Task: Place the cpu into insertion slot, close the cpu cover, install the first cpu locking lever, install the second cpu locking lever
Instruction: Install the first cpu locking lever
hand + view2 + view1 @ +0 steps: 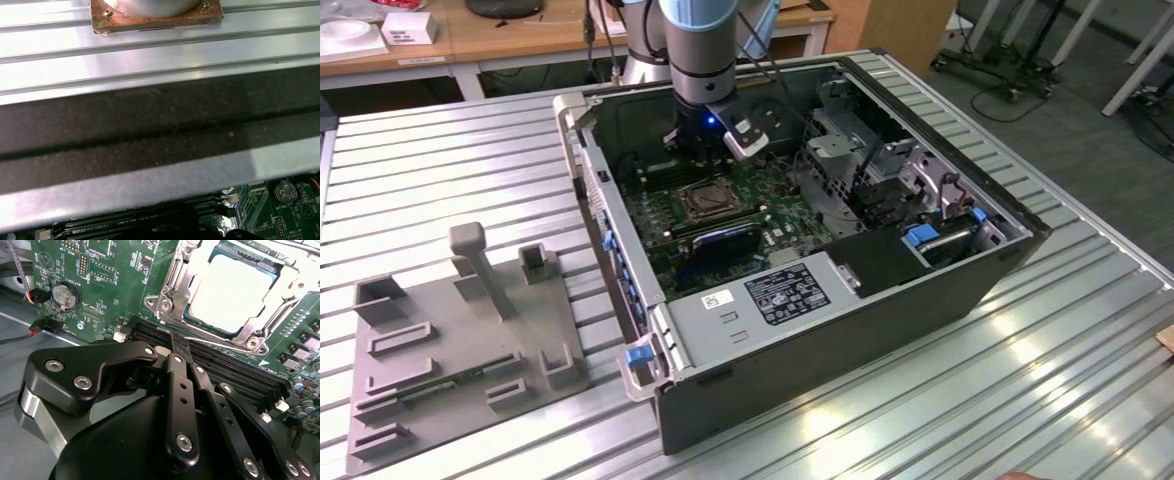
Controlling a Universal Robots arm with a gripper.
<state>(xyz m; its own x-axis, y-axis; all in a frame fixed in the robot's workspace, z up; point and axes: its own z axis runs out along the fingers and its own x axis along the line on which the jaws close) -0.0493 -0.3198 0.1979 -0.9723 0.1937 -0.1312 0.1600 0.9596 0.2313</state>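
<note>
In the exterior view, a grey fixture tray (460,345) with upright holders sits on the slatted metal table (1067,360) at the exterior view's left, well apart from the open computer case (814,260) that fills the middle. Inside the case lies the green motherboard (720,215), and on it the insertion slot (703,200) shows as a small dark square with a bright metal surround. The arm comes down from above, and the gripper (700,150) hangs just over the board, close beside the slot on its far side. In the second wrist view the gripper's black linkages crowd the foreground, and its fingers (177,352) meet in a narrow tip with no gap seen and nothing held between them, poised over the long black memory slots (225,370). Further right in that view the cpu (232,292) sits seated in the slot, its top a pale, flat, glaring square, and the cpu cover (175,285), a thin silvery frame, lies down around it.
</note>
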